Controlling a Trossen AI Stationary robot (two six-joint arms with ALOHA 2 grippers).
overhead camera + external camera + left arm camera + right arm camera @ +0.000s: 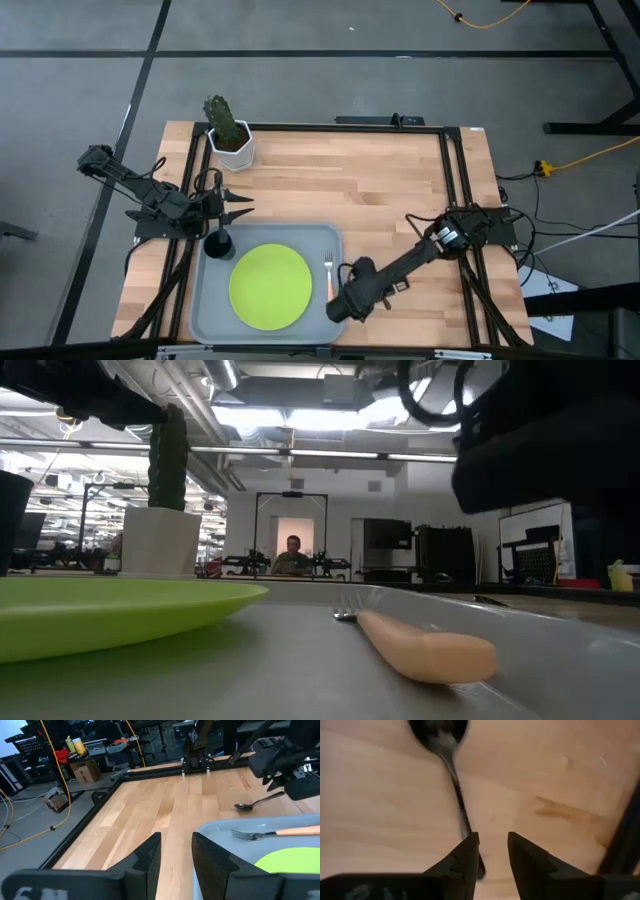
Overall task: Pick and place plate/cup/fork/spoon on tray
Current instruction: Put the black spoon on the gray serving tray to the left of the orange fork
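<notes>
The right gripper (pixel 490 852) hangs low over the spoon (pixel 447 765), which lies on the bare wood counter (pixel 380 190) just past the tray's (pixel 205 320) right rim. Its fingers are spread a little, and the thin handle runs toward the left finger, not the gap. I think the step is picking up the spoon. To do it well, the gripper should slide over so the handle sits in the middle, go down, then squeeze. The handle is thin and could slip, though its end is hard to see.

On the tray lie the fork (pixel 328 272), plate (pixel 270 286) and cup (pixel 218 243). The left gripper (pixel 243 205) waits above the cup, fingers spread.
</notes>
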